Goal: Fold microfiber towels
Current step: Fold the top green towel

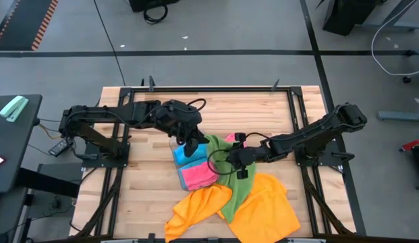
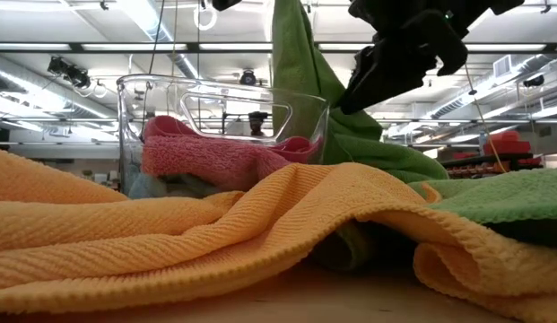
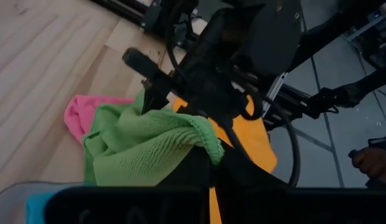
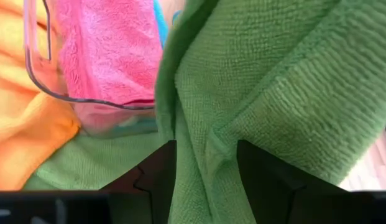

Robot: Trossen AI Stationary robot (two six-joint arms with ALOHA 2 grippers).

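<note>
Nearest the low camera lie two orange towels (image 1: pixel 199 208), slack and unfolded at the table's front edge. Behind them stands the clear tray (image 2: pixel 133 135) with a folded pink towel (image 2: pixel 215 157) on a blue one (image 1: pixel 183 156) — probably the finished stack. Next to it the green towel (image 4: pixel 261 81) hangs lifted between both arms, likely stretched for a fold. The right gripper (image 4: pixel 205 168) has its fingers partly closed on a hanging fold of it. The left gripper (image 1: pixel 193 145), high above the tray, is pinched tight on the cloth's upper edge — it drapes right off the fingers.
</note>
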